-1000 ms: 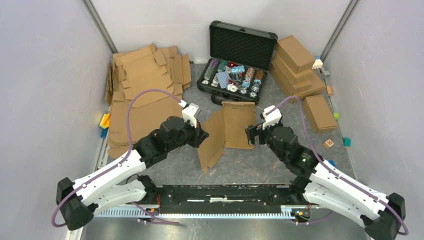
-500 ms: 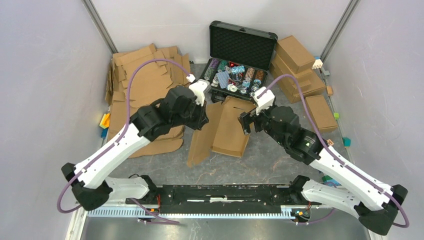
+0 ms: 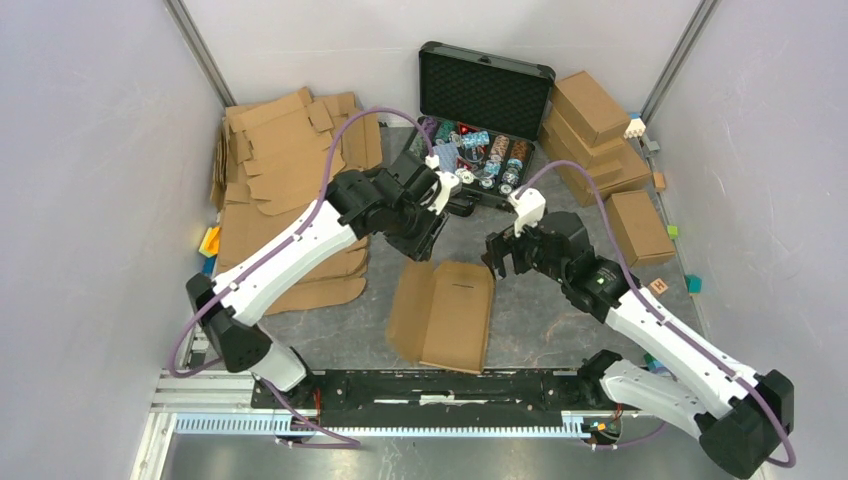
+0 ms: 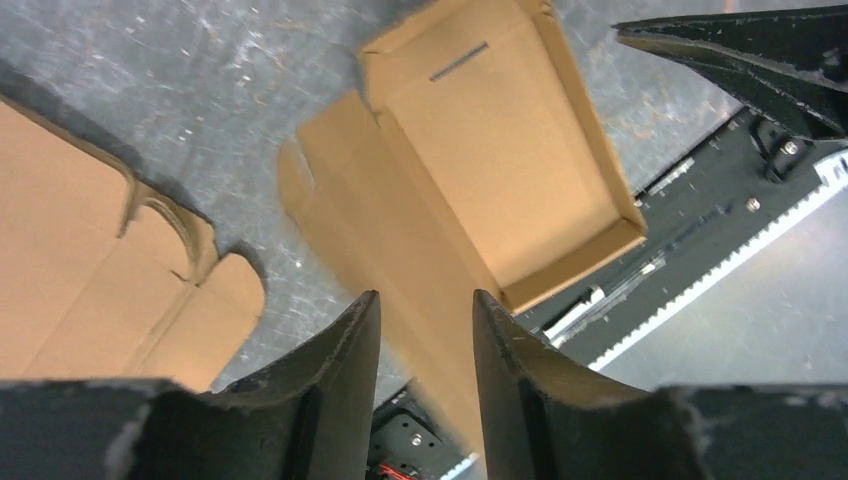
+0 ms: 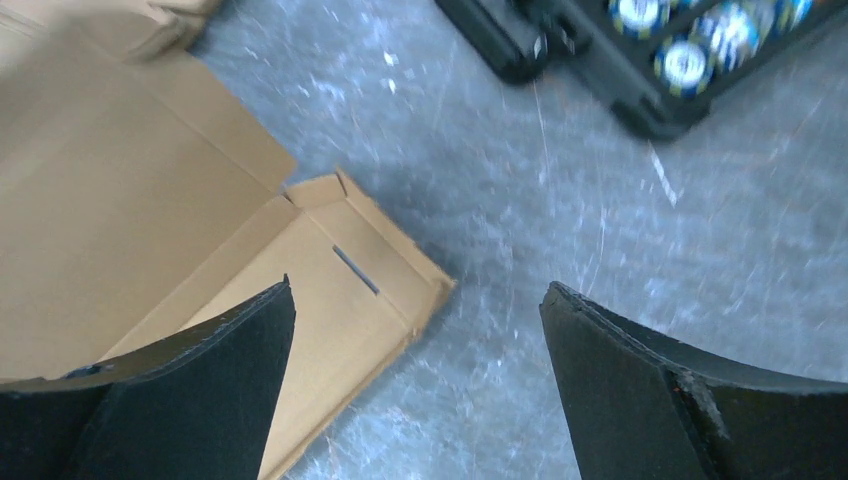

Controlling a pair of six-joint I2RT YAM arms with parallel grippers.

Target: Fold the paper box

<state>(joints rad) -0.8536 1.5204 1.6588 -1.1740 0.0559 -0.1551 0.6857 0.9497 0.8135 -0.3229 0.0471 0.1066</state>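
The paper box (image 3: 442, 315) lies on the grey table in front of both arms, a shallow brown tray with raised side walls and its lid flap tilted up on the left. My left gripper (image 3: 422, 238) hovers just behind it, jaws apart with nothing between them. In the left wrist view the paper box (image 4: 500, 170) shows beyond the left gripper (image 4: 425, 310). My right gripper (image 3: 497, 258) hangs wide open at the box's far right corner. The right wrist view has a corner of the paper box (image 5: 340, 300) beside the empty right gripper (image 5: 415, 300).
Flat cardboard blanks (image 3: 290, 180) are piled at the back left. An open black case of poker chips (image 3: 475, 130) stands at the back middle, and also shows as the case (image 5: 620, 60). Finished brown boxes (image 3: 595, 130) sit at the back right. Small coloured blocks (image 3: 209, 240) lie along the side edges.
The box was held up on edge by my left gripper; now it lies released on the table, nearer the front. The left arm has swung back toward the case and its jaws have opened.
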